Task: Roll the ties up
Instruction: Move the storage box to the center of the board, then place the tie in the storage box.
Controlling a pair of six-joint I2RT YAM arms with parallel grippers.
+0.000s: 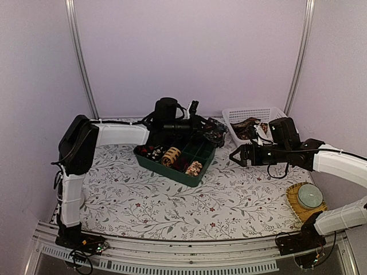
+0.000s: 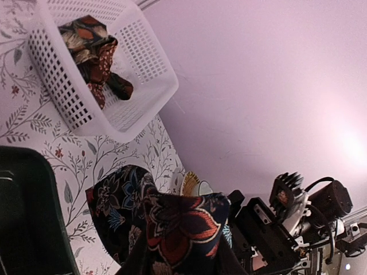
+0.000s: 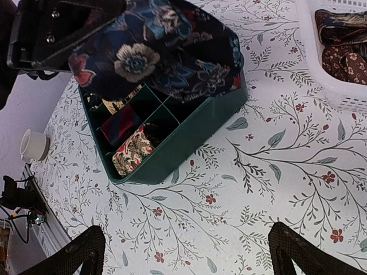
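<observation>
Clenching left jaws on dark floral fabric tie (image 3: 166, 57) above green compartment tray's (image 3: 189, 134) far corner. Hovering right jaws released, farther off.

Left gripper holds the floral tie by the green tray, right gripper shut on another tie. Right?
No. The right gripper is open and holds nothing, per the right wrist view. The left gripper does hold the floral tie by the green tray.

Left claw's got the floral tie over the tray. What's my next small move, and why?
Probably lower the left claw and ease the floral tie into the green tray: it is gripped, bunched, above the tray's far end.
</observation>
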